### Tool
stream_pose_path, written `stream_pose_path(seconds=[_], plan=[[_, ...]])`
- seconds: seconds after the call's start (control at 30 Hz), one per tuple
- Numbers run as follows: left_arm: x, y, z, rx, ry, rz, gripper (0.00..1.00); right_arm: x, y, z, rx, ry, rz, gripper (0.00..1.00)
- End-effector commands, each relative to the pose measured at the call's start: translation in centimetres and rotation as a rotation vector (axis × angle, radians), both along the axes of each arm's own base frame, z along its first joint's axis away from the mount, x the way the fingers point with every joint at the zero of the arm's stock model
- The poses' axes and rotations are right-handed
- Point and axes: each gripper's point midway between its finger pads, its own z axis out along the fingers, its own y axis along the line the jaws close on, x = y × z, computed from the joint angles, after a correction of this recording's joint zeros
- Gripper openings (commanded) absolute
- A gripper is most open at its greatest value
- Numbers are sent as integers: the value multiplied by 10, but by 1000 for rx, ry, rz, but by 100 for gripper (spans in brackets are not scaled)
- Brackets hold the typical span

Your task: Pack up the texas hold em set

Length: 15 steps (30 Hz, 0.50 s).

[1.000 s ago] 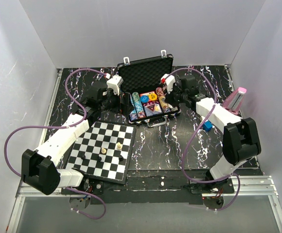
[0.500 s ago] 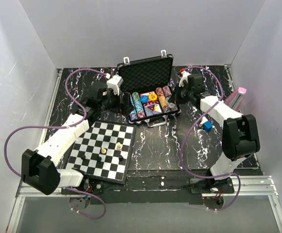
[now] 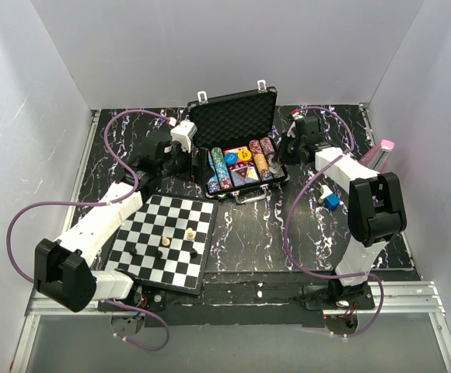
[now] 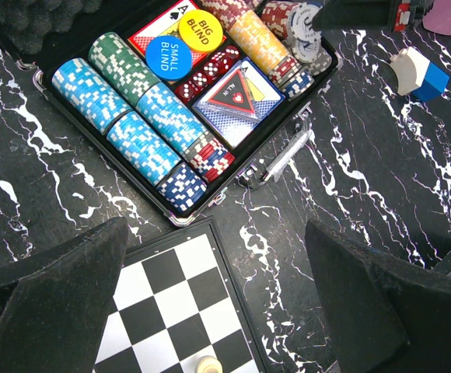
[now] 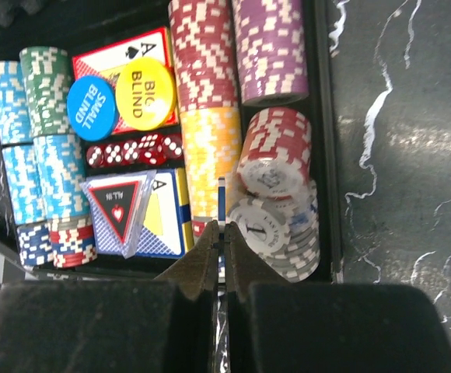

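— Where is the poker set kept right now?
— It is laid in the black briefcase (image 5: 323, 116) at the far middle of the table (image 3: 272, 225). The lid (image 3: 233, 116) is stood up at the back. The chip rows (image 4: 144, 116), the card deck (image 5: 169, 217), the red dice (image 4: 210, 74) and the round buttons (image 4: 169, 56) are all seen inside.

— Is everything laid flat?
— Not quite, it seems. In the row next to the right wall, some leaning chips (image 5: 276, 175) are tipped up so that their faces are shown. They are not lined up like the others.

— How are the grippers held?
— The right gripper (image 5: 224, 233) is shut tight, finger to finger, and a chip is seen held edge-on in it. The left gripper (image 4: 216, 233) is spread wide, and nothing is held in it.

— Which one is nearer the leaning chips?
— The right one. In the right wrist view the leaning chips are found just ahead of its tip and a little to the right. The left gripper is kept on the other side, by the far edge of the chessboard (image 3: 167, 241), with the other rows lying between.

— Which way is that row run?
— From the handle (image 4: 284, 151) side to the lid side. So a push along that line is likely needed before the lid can be brought down.
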Motion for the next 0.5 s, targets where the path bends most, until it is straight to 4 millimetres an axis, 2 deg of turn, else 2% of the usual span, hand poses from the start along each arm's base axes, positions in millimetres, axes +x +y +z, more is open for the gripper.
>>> stream_pose_path(seconds=[0.0,0.17,0.3,0.4,0.47], plan=[[0,4,15,-8,-40,3,98,20,-7,12,-24,-33,-71,7],[0,3,16,-8,-39,2,98,22,-2,8,-15,-12,-51,12],[0,3,15,-8,-38,2,98,22,1,9,-9,-10,-34,23],[0,3,17,-10,-42,2,98,21,0,12,-12,-20,-31,26],[0,3,16,-8,-40,0,98,21,-1,16,-14,-30,-30,33]])
